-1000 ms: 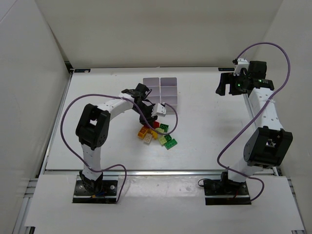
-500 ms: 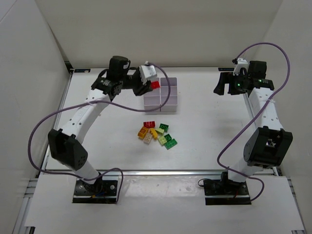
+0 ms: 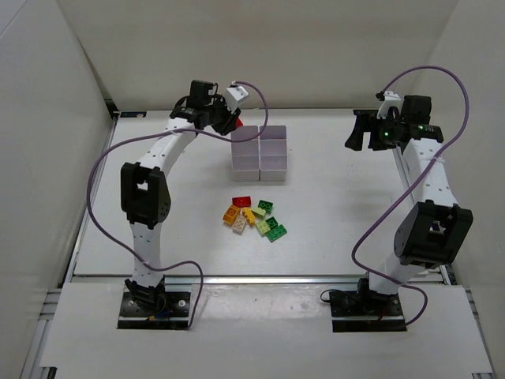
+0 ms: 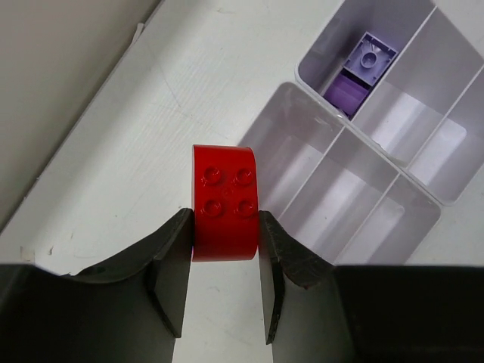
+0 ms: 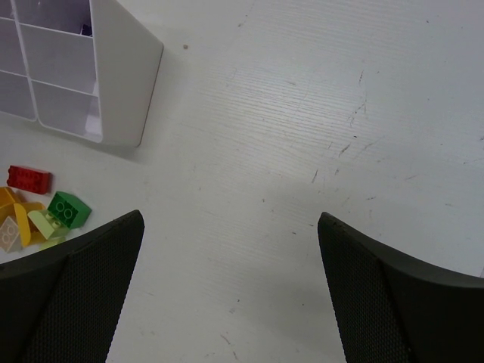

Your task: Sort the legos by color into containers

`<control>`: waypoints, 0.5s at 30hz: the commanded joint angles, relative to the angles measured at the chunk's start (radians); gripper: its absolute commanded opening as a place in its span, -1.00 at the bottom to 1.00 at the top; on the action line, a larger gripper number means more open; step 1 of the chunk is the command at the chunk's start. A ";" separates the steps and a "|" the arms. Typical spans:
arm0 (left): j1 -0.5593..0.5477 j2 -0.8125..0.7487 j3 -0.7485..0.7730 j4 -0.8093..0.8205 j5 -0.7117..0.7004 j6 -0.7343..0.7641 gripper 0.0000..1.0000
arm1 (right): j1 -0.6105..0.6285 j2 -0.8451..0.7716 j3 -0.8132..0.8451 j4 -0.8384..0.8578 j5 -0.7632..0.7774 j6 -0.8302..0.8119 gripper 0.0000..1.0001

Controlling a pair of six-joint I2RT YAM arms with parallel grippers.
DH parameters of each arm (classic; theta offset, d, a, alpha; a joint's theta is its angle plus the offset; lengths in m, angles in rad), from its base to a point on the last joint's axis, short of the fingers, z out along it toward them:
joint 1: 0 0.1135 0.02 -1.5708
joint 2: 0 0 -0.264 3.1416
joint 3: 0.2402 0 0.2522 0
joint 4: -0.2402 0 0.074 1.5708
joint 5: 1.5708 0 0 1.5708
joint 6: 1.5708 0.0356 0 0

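A red lego (image 4: 224,203) is clamped between my left gripper's (image 4: 224,227) fingers, studs facing the camera. It hangs over bare table just beside the nearest corner of the containers (image 4: 423,219). One compartment holds a purple lego (image 4: 361,66). From above, the left gripper (image 3: 233,123) sits at the back left of the containers (image 3: 260,167). A pile of loose legos (image 3: 252,217) lies mid-table: red (image 3: 241,201), orange (image 3: 231,213), yellow, lime and green (image 3: 275,231). My right gripper (image 3: 353,136) is open at the back right, over bare table (image 5: 231,249).
White walls enclose the table on the left, back and right. The left arm's purple cable (image 3: 256,106) loops above the containers. In the right wrist view the containers' wall (image 5: 121,83) and part of the pile, red (image 5: 28,178) and green (image 5: 68,209), lie at the left.
The left arm has lifted from beside the pile and swung to the back left of the containers with the red lego in its grip. The right arm has hardly moved.
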 commanded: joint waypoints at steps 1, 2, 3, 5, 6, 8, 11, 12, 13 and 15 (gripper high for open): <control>-0.006 -0.013 0.095 -0.011 0.007 0.002 -0.25 | 0.001 0.006 0.039 0.023 -0.024 0.002 0.98; -0.006 -0.003 0.101 -0.011 0.010 0.005 -0.25 | 0.002 0.008 0.039 0.023 -0.022 0.001 0.98; -0.008 0.004 0.111 -0.011 0.013 0.007 -0.25 | 0.001 0.008 0.039 0.023 -0.022 0.001 0.98; -0.008 0.029 0.129 -0.020 0.021 0.013 -0.25 | 0.001 0.011 0.038 0.023 -0.019 -0.002 0.98; -0.009 0.034 0.134 -0.024 0.025 0.016 -0.25 | 0.001 0.011 0.039 0.026 -0.018 -0.004 0.98; -0.011 0.041 0.134 -0.029 0.030 0.021 -0.25 | 0.001 0.012 0.039 0.026 -0.016 -0.004 0.98; -0.014 0.040 0.118 -0.029 0.045 0.022 -0.25 | 0.001 0.014 0.041 0.023 -0.011 -0.008 0.98; -0.014 0.035 0.106 -0.031 0.053 0.033 -0.25 | 0.001 0.015 0.041 0.025 -0.011 -0.008 0.98; -0.017 0.032 0.098 -0.029 0.061 0.037 -0.25 | 0.002 0.017 0.039 0.026 -0.011 -0.008 0.98; -0.026 0.027 0.077 -0.029 0.067 0.056 -0.27 | 0.001 0.018 0.038 0.029 -0.008 -0.008 0.98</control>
